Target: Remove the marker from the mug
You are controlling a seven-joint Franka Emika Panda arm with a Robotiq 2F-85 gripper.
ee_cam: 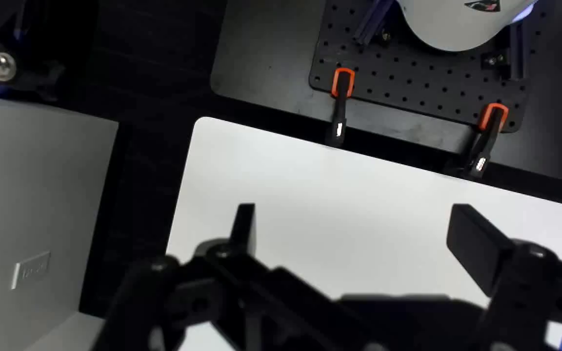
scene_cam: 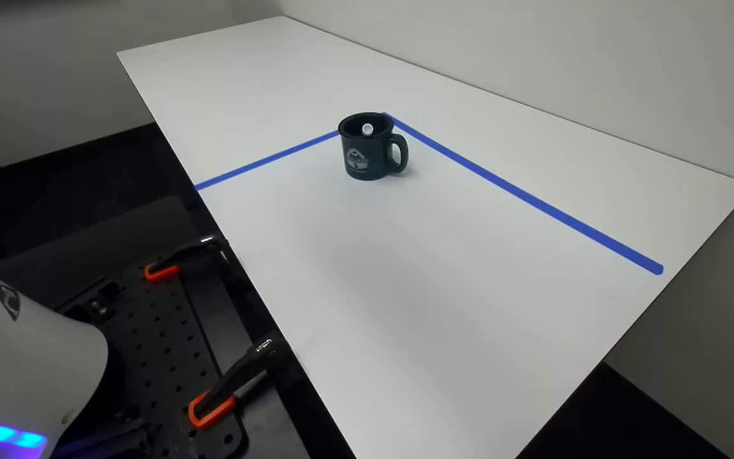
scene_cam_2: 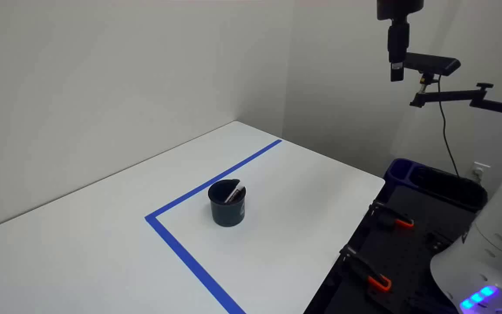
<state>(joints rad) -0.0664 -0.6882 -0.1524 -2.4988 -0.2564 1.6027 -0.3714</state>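
Observation:
The dark mug (scene_cam: 362, 167) stands upright on the white table, its handle and pale logo showing in an exterior view. It also shows in an exterior view (scene_cam_2: 227, 214). The marker (scene_cam_2: 235, 192) leans inside the mug, its white end at the rim and its lower end hidden. Its pale round end (scene_cam: 367, 130) shows at the mug's opening. My gripper (scene_cam_2: 397, 73) is high above the table's level, apart from the mug. In the wrist view my gripper (ee_cam: 351, 209) has its two fingers wide apart with nothing between them. The mug and marker are out of the wrist view.
Blue tape lines (scene_cam: 526, 197) form a corner on the white table (scene_cam: 265, 76), close to the mug. Black clamps with orange handles (scene_cam: 211, 408) grip the table's edge beside the robot base (scene_cam: 23, 357). A wall (scene_cam_2: 124, 78) runs along the table's far side. A camera arm (scene_cam_2: 456, 97) stands behind the gripper.

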